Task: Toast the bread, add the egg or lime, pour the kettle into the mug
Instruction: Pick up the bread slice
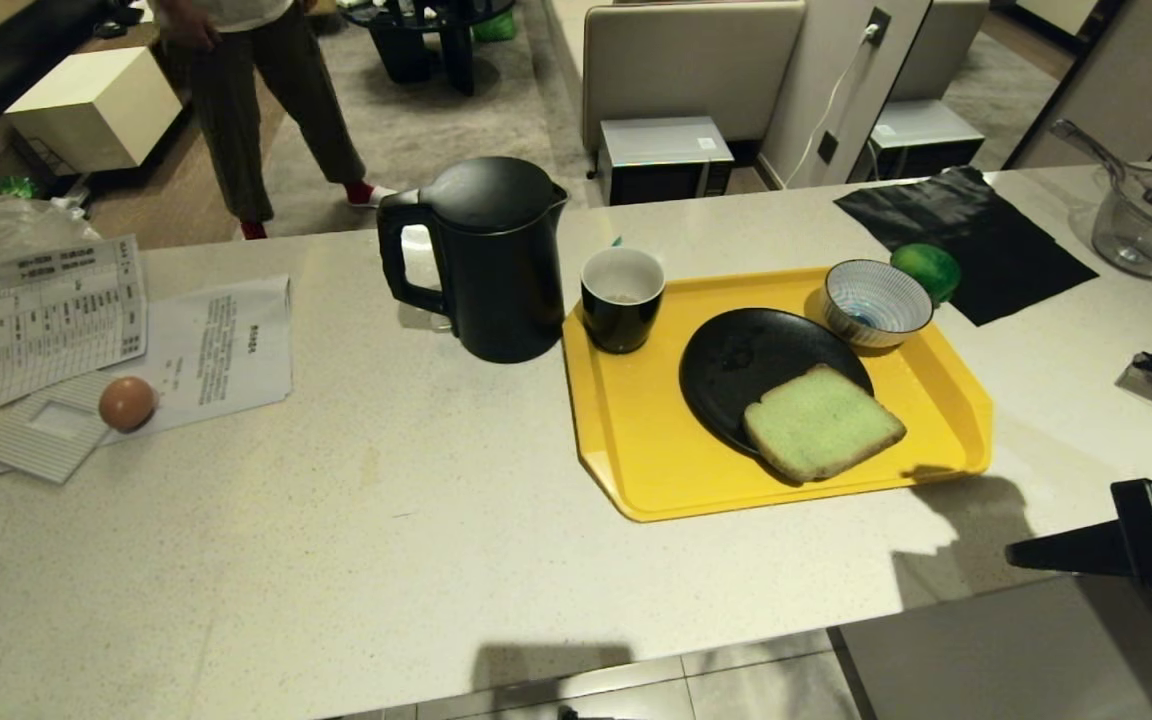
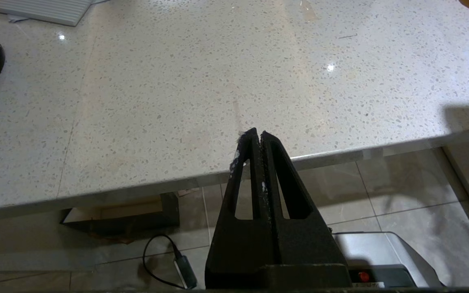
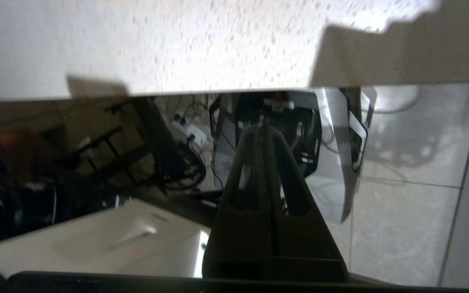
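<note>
Green-faced bread point(image 1: 822, 421) lies on the black plate point(image 1: 736, 370) on the yellow tray point(image 1: 636, 450). Our right tool point(image 1: 1021, 553), shut and empty, sits just beyond the tray's near corner, nearer than our shut left tool point(image 2: 257, 135).

The near half of the counter point(image 1: 386, 560) is bare from the papers point(image 1: 86, 320) to the tray point(image 1: 636, 470). The kettle point(image 1: 486, 260) and mug point(image 1: 622, 298) stand close together at the tray's far left corner. On the tray, plate point(image 1: 736, 370), bread point(image 1: 821, 422) and bowl point(image 1: 876, 302) crowd the right side; its near left part lies open.
</note>
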### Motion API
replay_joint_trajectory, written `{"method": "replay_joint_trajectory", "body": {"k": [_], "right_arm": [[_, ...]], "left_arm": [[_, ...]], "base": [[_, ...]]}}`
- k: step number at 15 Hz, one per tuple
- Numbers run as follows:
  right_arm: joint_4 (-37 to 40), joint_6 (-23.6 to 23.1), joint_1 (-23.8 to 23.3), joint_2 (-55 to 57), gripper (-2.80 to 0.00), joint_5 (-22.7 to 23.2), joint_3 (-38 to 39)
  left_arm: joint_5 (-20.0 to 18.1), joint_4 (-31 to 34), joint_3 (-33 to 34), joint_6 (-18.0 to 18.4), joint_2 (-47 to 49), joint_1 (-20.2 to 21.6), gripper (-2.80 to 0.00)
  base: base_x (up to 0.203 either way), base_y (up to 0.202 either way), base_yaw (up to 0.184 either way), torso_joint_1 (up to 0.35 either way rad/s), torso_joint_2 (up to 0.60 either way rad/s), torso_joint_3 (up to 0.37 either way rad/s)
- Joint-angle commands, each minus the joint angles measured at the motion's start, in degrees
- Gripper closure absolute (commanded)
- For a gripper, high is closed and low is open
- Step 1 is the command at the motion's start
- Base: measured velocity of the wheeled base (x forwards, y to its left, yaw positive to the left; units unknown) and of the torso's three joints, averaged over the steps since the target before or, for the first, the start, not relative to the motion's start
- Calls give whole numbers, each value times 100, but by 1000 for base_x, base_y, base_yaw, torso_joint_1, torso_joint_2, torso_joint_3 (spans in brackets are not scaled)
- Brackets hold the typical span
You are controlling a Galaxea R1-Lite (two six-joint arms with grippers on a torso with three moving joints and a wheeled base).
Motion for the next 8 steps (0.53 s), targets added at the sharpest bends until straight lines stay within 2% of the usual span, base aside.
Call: {"method": "replay_joint_trajectory", "body": {"k": [1, 4, 6, 8], "right_arm": [[-532, 431, -12, 163, -280, -8, 240], [-1419, 986, -17, 251, -280, 54, 565], [-2220, 1801, -16, 565, -280, 296, 763], [-2603, 2024, -14, 786, -280, 490, 939]], "left_arm": [[2, 0, 0, 0, 5, 0, 0], [2, 0, 0, 0, 5, 2, 0], [2, 0, 0, 0, 5, 2, 0], [2, 0, 0, 5, 5, 2, 0]], "base": [[0, 0, 0, 0, 0, 0], [0, 0, 0, 0, 0, 0], [0, 0, 0, 0, 0, 0], [0, 0, 0, 0, 0, 0]]}}
